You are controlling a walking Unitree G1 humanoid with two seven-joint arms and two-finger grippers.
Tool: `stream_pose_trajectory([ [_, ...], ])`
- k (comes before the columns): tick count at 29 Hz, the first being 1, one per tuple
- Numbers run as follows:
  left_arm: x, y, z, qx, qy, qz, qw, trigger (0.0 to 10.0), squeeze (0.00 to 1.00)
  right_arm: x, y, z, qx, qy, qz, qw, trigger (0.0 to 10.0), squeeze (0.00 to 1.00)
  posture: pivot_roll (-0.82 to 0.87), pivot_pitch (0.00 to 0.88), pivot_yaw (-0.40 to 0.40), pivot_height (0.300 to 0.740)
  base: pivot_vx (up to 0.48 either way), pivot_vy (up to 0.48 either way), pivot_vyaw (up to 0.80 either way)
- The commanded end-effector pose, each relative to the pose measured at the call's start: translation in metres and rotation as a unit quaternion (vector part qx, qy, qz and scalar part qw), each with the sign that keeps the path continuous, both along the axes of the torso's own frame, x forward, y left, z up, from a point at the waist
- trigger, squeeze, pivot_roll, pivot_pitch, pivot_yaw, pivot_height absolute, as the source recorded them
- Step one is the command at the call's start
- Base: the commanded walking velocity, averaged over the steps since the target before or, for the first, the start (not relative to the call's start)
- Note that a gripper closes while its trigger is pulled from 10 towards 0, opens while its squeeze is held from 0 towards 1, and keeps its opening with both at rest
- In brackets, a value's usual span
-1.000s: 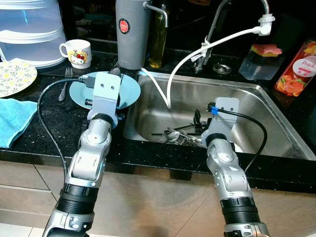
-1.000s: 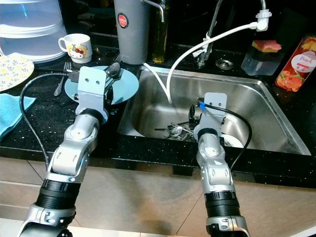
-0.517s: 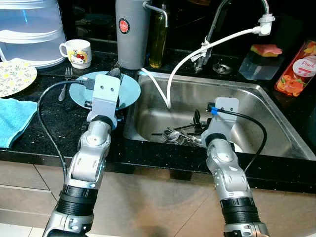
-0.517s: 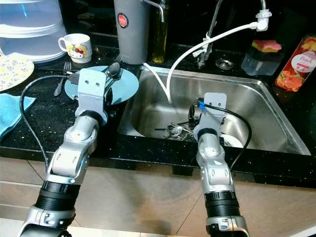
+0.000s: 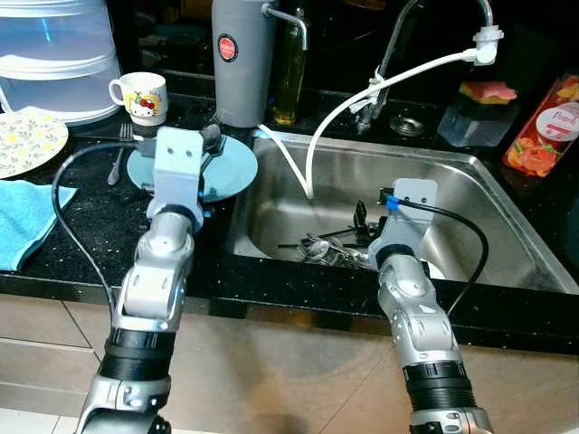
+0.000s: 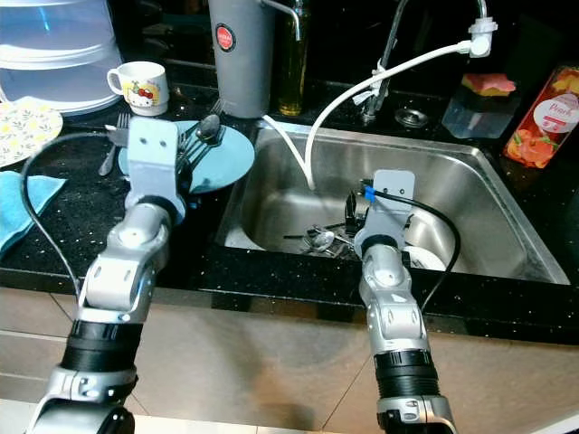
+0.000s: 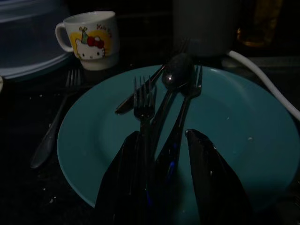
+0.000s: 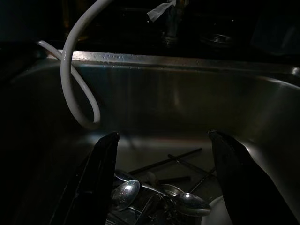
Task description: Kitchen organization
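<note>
Several forks (image 7: 143,101) and a spoon (image 7: 177,75) lie on the plate (image 7: 243,136) left of the sink (image 5: 470,194); thin, stiff, slippery, best pinched mid-handle. Left gripper (image 7: 168,159) hovers spread above them; right gripper (image 8: 161,176) gapes over sink cutlery (image 8: 154,197).

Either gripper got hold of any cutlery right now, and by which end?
Nothing is held. The left gripper is open over the forks on the blue plate; the right gripper hangs open above the sink's spoons.

A blue towel (image 5: 23,220) lies on the black counter (image 5: 81,244) beside a floral plate (image 5: 25,138), with a juice carton (image 5: 545,125) far across.
</note>
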State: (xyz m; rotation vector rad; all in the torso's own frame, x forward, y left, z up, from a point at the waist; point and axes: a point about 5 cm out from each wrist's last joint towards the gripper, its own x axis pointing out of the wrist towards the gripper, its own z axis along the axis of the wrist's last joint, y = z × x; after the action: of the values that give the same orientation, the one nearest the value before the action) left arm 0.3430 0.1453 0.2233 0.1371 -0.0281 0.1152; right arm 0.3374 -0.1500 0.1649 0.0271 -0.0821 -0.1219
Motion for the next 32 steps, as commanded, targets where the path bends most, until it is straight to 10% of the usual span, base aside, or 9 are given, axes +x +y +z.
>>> stream_pose_trajectory([
  [1, 0.004, -0.005, -0.003, -0.012, 0.026, -0.008, 1.000, 10.0, 0.00, 0.000, -0.002, 0.000, 0.003, 0.001, -0.003, 1.000, 10.0, 0.00, 0.22, 0.001, -0.074, 0.740, 0.000, 0.000, 0.00],
  [13, 0.017, 0.004, 0.014, -0.022, 0.039, 0.012, 0.999, 10.0, 0.00, 0.001, -0.002, 0.000, 0.003, -0.001, -0.002, 1.000, 10.0, 0.00, 0.22, 0.000, -0.075, 0.740, 0.000, 0.000, 0.00],
  [19, 0.033, 0.010, 0.009, -0.114, 0.096, 0.039, 0.988, 10.0, 0.00, 0.002, -0.001, 0.003, 0.001, -0.004, 0.002, 1.000, 10.0, 0.00, 0.21, 0.000, -0.083, 0.740, 0.000, 0.000, 0.00],
  [20, 0.034, 0.009, 0.011, -0.118, 0.096, 0.041, 0.988, 10.0, 0.73, 0.002, -0.001, 0.003, 0.000, -0.004, 0.002, 1.000, 10.0, 0.00, 0.21, 0.000, -0.083, 0.740, 0.000, 0.000, 0.00],
  [21, 0.036, 0.007, 0.014, -0.120, 0.094, 0.040, 0.988, 10.0, 1.00, 0.002, -0.003, 0.003, 0.000, -0.004, 0.000, 1.000, 10.0, 0.00, 0.21, 0.000, -0.081, 0.740, 0.000, 0.000, 0.00],
  [25, 0.037, 0.006, 0.016, -0.116, 0.095, 0.048, 0.988, 10.0, 1.00, 0.001, -0.005, 0.003, 0.000, -0.003, -0.004, 1.000, 10.0, 0.00, 0.20, 0.000, -0.083, 0.740, 0.000, 0.000, 0.00],
  [26, 0.038, 0.005, 0.016, -0.125, 0.101, 0.048, 0.986, 10.0, 0.00, 0.000, -0.004, 0.002, 0.000, -0.002, -0.004, 1.000, 10.0, 0.00, 0.20, 0.000, -0.084, 0.740, 0.000, 0.000, 0.00],
  [32, 0.046, 0.006, 0.008, -0.159, 0.146, 0.074, 0.974, 10.0, 0.00, 0.001, -0.001, 0.003, -0.002, -0.002, 0.001, 1.000, 10.0, 0.00, 0.20, 0.000, -0.089, 0.740, 0.000, 0.000, 0.00],
])
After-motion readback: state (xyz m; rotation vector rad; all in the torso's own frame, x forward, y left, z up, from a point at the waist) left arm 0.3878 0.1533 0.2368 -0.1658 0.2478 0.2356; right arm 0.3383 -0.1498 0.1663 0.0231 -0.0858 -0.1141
